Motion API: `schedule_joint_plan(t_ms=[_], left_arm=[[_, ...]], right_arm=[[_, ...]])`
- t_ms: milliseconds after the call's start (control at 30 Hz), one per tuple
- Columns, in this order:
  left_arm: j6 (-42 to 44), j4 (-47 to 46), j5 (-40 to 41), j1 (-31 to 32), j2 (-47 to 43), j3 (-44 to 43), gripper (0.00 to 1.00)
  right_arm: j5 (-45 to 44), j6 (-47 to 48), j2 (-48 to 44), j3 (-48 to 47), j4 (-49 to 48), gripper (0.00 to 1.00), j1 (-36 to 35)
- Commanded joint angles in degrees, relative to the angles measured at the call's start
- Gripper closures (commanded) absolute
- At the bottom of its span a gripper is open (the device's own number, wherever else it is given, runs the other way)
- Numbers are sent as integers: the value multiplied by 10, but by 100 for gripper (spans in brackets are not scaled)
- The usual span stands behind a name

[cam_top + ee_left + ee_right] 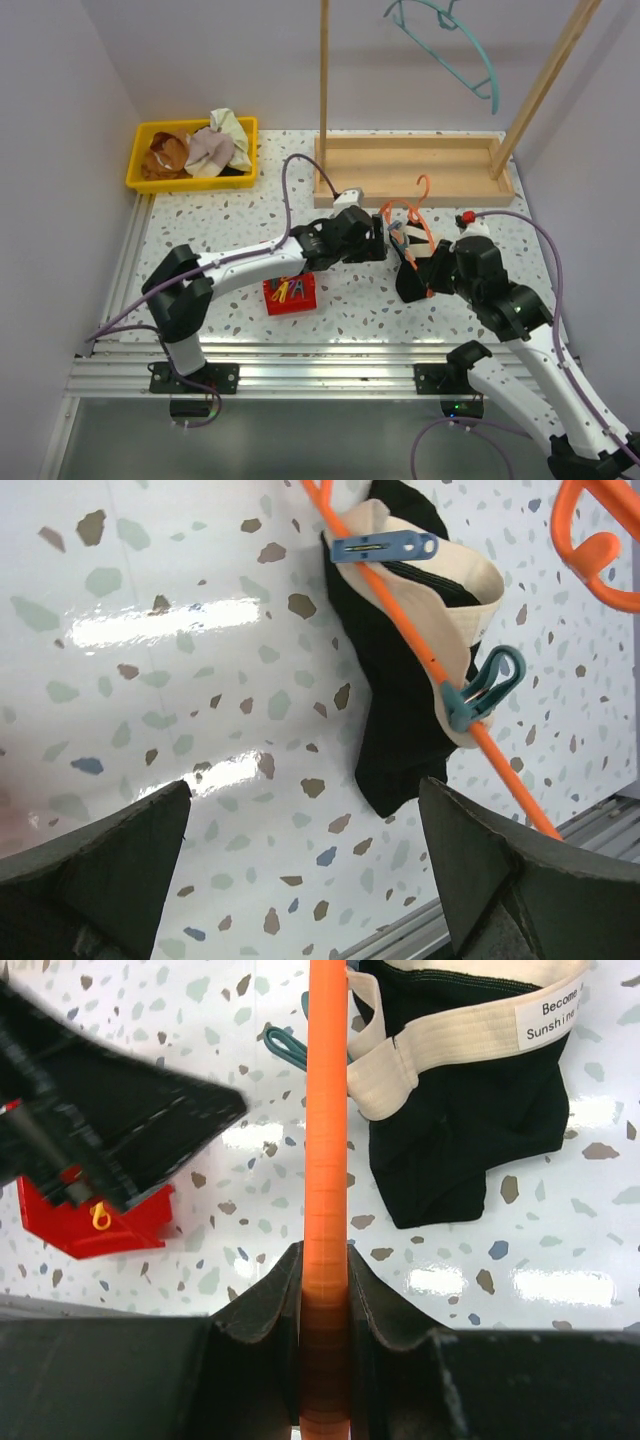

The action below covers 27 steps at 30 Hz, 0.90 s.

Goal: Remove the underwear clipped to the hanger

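Right gripper clamps the orange hanger, black underwear hanging just beyond, to the right. Left gripper gapes wide, the clipped underwear ahead, not touching it. From above, the underwear hangs from the hanger between both grippers.

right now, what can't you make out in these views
- Top view: the black underwear is too small to see how it is clipped.
- Right wrist: the waistband label curves away at the fold, so its text is incomplete.
- Left wrist: the orange hanger hook runs off the top-right corner.
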<state>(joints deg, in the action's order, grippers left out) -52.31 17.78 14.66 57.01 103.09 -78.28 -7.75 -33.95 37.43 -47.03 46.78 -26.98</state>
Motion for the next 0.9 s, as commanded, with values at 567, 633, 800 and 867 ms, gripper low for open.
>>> schedule_joint_plan(t_ms=[567,633,800,867], left_arm=[[-165,-93,-73,-17,-11,-6,0],[-174,-83,-95,-22,7,-33,0],[-181,-60,-113,-23,52,-76,0],[-180,-56,-112,-24,62,-84,0]], right_arm=[[-16,-16,-2,-32,19,100,1],[-19,-14,-8,-31,23,100,1],[-22,-10,-17,-28,32,100,1],[-23,-11,-23,-28,34,100,1]])
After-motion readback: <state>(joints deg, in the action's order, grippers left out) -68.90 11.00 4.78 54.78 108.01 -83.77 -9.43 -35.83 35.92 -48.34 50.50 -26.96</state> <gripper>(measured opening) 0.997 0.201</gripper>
